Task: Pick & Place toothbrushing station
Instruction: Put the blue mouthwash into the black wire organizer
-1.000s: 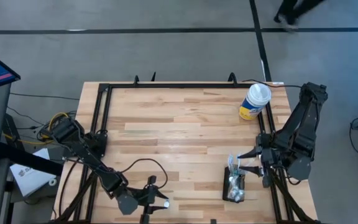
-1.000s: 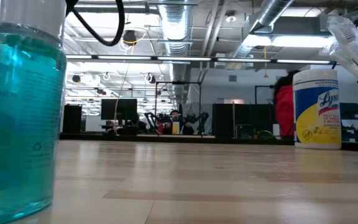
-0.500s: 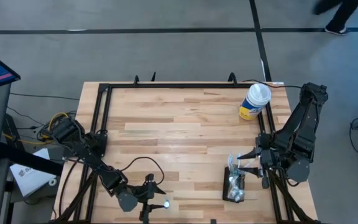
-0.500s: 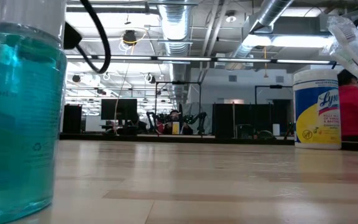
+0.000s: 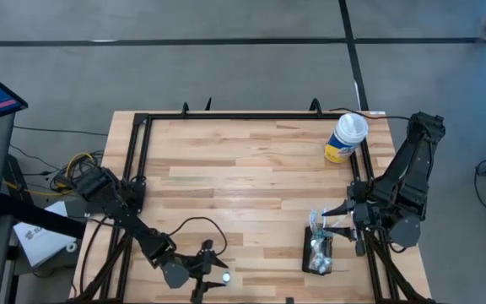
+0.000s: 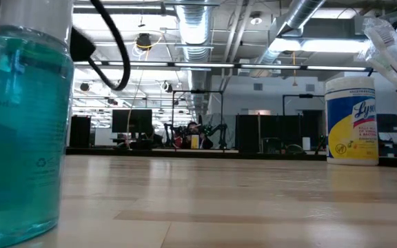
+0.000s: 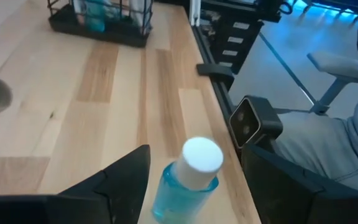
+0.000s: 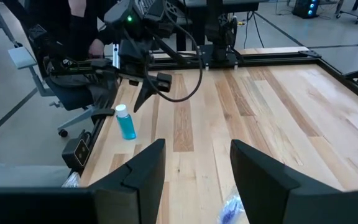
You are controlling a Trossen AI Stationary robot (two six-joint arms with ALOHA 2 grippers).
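Currently the wooden counter carries the toothbrushing station near its front right corner, holding small items. A white-lidded yellow canister stands at the far right edge. The right hand hovers just beside the station, fingers spread, gripping nothing. The left hand hangs at the front edge, fingers spread around a blue bottle without touching it.
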